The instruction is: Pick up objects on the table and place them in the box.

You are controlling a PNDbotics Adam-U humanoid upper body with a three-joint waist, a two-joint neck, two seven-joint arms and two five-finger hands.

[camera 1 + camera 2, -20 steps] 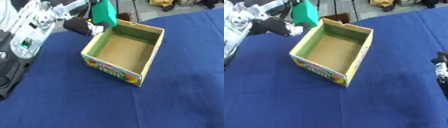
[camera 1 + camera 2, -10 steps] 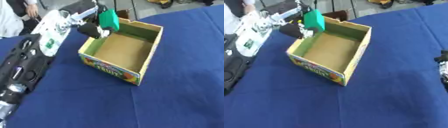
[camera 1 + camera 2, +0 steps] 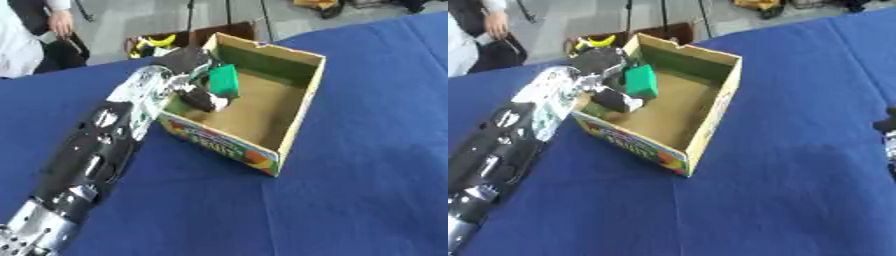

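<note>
A green block [image 3: 224,80] is held in the curled fingers of the left hand [image 3: 194,82], inside the box [image 3: 294,118] at about ten o'clock. It should be lowered to the floor before the fingers are opened, clear of the near wall.

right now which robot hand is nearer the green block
Left. The left robot hand holds the green block over the box. The right robot hand shows only at the right edge, well clear of the box.

green block [image 3: 224,80] held inside open cardboard box [image 3: 293,107].
</note>
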